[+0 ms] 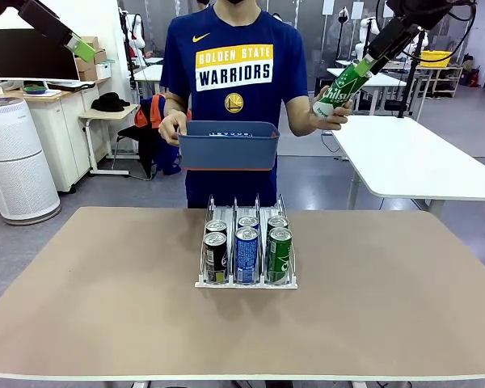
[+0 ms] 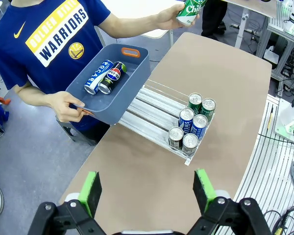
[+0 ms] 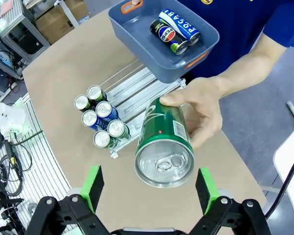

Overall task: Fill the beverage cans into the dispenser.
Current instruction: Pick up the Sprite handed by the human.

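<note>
A person's hand holds a green beverage can up at the far right, silver top toward my right gripper. In the right wrist view the green can sits between my open fingers, small gaps on both sides, the hand still around it. The dispenser stands mid-table with several cans in its three lanes: black, blue and green. My left gripper hangs open and empty high above the table's near left, and is also up at the top left.
The person's other hand holds a blue-grey tub above the table's far edge. A blue can and a black can lie in it. Bare tabletop surrounds the dispenser. Another white table stands behind on the right.
</note>
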Tool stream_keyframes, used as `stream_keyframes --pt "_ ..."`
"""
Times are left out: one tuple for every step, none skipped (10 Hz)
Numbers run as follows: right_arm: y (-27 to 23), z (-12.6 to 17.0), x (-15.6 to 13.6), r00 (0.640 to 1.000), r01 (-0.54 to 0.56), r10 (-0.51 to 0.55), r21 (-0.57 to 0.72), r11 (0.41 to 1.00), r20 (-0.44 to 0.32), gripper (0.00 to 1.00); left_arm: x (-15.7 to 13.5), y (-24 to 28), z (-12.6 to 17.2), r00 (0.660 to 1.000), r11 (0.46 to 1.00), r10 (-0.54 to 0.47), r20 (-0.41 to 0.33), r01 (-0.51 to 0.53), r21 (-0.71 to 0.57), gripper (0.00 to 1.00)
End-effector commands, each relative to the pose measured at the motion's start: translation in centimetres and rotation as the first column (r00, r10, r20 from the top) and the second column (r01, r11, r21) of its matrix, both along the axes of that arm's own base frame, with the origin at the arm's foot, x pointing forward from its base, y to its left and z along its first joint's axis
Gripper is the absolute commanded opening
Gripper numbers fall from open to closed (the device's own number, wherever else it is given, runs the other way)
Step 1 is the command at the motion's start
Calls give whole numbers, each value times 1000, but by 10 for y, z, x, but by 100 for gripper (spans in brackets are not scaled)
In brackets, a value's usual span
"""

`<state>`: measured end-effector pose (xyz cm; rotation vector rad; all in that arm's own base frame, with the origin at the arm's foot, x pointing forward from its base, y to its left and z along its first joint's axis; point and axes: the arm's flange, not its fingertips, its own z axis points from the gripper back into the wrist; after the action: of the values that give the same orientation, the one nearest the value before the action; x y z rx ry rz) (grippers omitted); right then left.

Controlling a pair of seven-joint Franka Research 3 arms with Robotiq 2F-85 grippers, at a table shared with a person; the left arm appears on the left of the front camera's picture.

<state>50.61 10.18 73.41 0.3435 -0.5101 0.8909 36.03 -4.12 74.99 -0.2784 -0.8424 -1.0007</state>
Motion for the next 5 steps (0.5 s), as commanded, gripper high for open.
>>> stream_keyframes --pt "2 -4 6 1000 -9 10 -14 1000 28 100 0 2 -2 1000 1000 1 -3 -1 0 100" --pt "5 -6 6 999 -15 15 -7 1000 30 100 0 2 -2 1000 1000 1 -3 -1 0 100" --pt "7 -9 8 1000 -12 13 -1 1000 27 100 0 2 -2 1000 1000 1 -3 -1 0 100" --pt "9 -11 10 999 -18 18 2 1000 27 100 0 2 -2 1000 1000 1 -3 -1 0 100" --pt "11 -14 11 999 -14 14 6 1000 32 100 0 2 -2 1000 1000 1 -3 -1 0 100"
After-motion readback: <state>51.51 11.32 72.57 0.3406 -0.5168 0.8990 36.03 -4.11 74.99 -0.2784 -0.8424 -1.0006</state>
